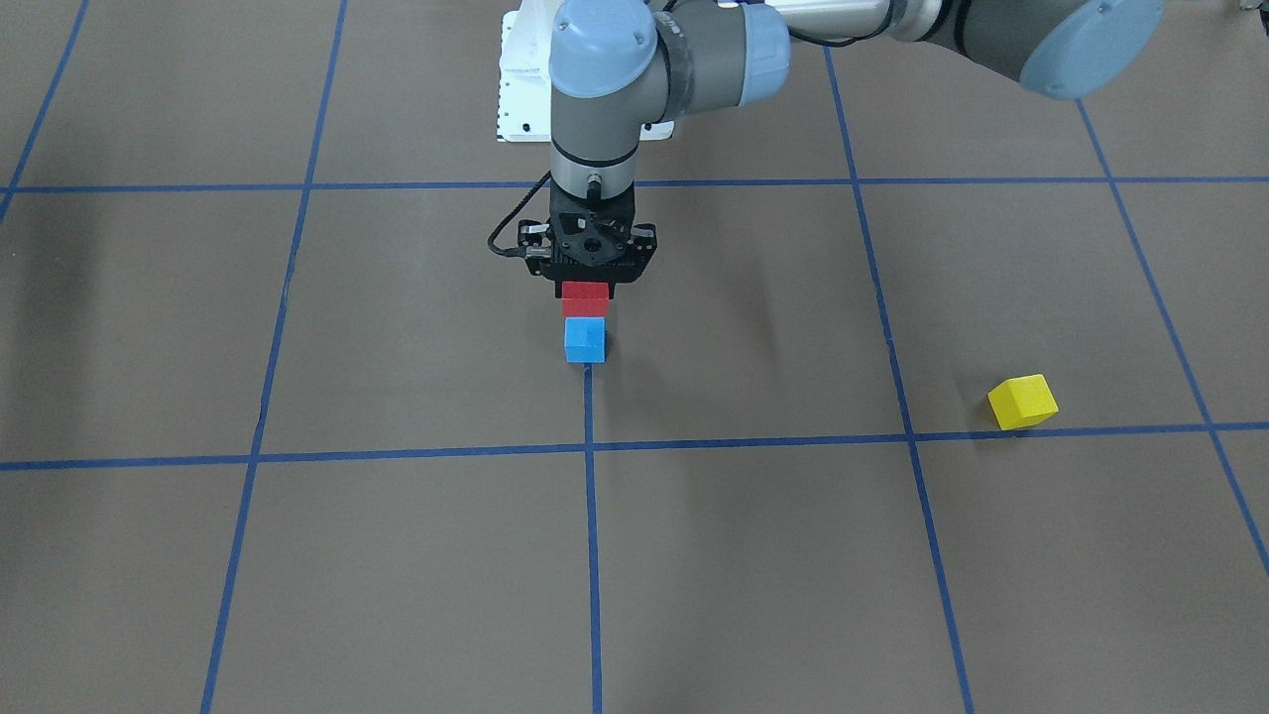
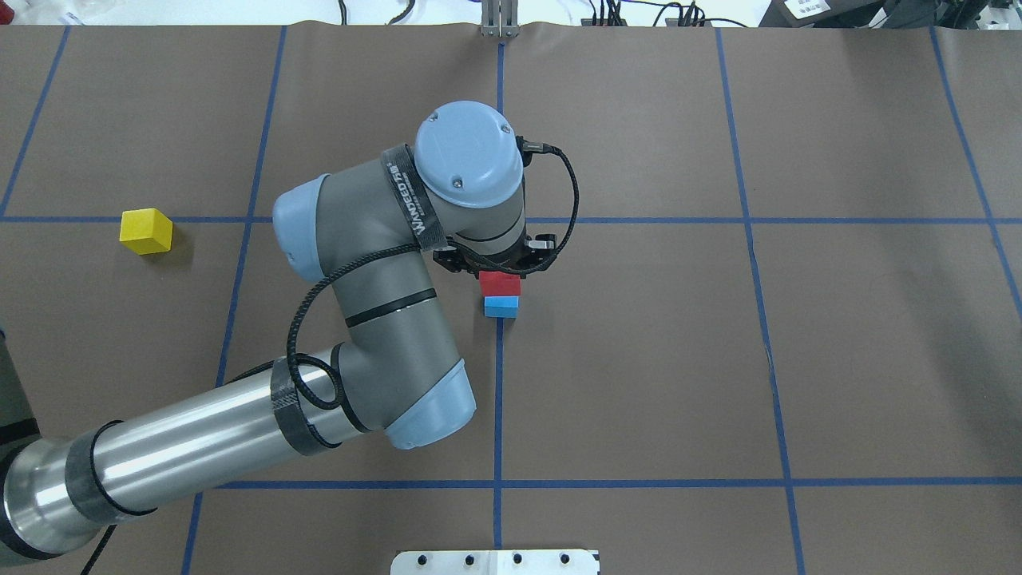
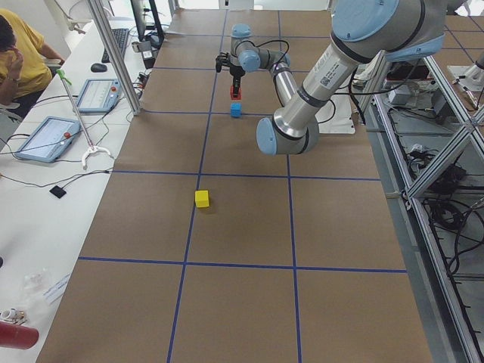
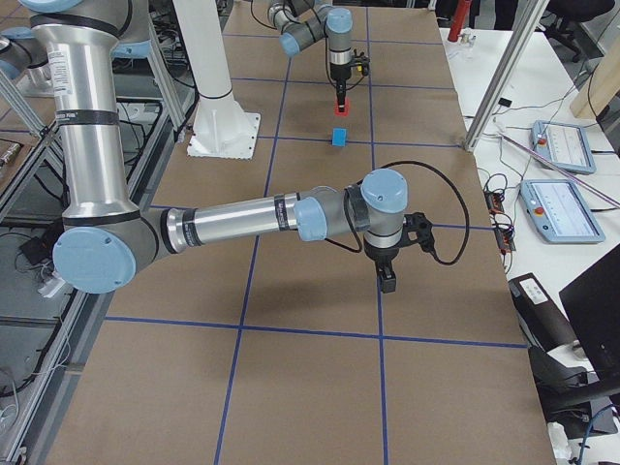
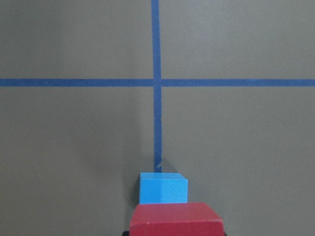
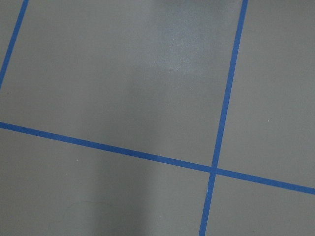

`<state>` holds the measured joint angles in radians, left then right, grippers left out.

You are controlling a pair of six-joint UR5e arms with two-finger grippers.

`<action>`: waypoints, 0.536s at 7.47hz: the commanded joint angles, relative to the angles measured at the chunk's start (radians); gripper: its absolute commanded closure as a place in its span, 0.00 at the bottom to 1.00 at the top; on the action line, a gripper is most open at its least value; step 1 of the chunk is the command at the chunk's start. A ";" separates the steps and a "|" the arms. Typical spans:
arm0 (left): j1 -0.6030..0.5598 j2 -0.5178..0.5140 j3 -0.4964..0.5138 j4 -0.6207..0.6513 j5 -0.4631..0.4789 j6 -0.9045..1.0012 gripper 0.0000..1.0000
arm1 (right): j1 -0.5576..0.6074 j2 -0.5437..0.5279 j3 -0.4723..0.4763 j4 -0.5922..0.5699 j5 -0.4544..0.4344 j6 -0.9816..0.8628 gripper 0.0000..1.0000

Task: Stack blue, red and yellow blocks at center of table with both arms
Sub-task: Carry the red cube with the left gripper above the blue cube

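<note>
Front-facing view: the left tool [image 1: 585, 291] points straight down at the middle of the worktop [image 1: 297, 555], clenched on the red block [image 1: 585, 300]. The blue block [image 1: 585, 340] sits on the worktop directly under it, beside a tape line [image 1: 591, 516]. From this angle the two blocks seem to meet. The yellow block [image 1: 1023, 402] lies well apart, on the robot's left side

Overhead view: red covers most of blue, and only a strip of blue shows at its near edge

Left side view: a slim gap shows between red and blue, so the red block looks carried, not yet set down

Right side view: the same gap shows at the far end. The right tool [image 4: 387, 279] hangs high over bare worktop, away from every block. I cannot tell whether it is released or clenched

Left wrist view: red fills the bottom edge, and blue peeks out beyond it, sitting a little to one side of red's middle

Right wrist view: only worktop and tape

Risks, as I judge them: letting go across that gap could make red bounce or land skewed. If the sideways offset is real, red may overhang and tip. Pressing down too hard could shove blue off centre
</note>
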<state>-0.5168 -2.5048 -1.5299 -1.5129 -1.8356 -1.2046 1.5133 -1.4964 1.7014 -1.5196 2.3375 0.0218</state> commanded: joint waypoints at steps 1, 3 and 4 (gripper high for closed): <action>0.015 -0.011 0.040 -0.010 0.021 0.011 1.00 | 0.001 -0.001 0.000 -0.001 0.000 0.001 0.00; 0.015 -0.006 0.050 -0.012 0.021 0.067 1.00 | 0.001 0.001 0.000 -0.001 0.000 0.003 0.00; 0.015 -0.006 0.056 -0.018 0.022 0.068 1.00 | 0.001 0.001 0.000 -0.001 0.000 0.006 0.00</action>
<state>-0.5020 -2.5123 -1.4813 -1.5257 -1.8147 -1.1544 1.5140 -1.4963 1.7012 -1.5202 2.3378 0.0246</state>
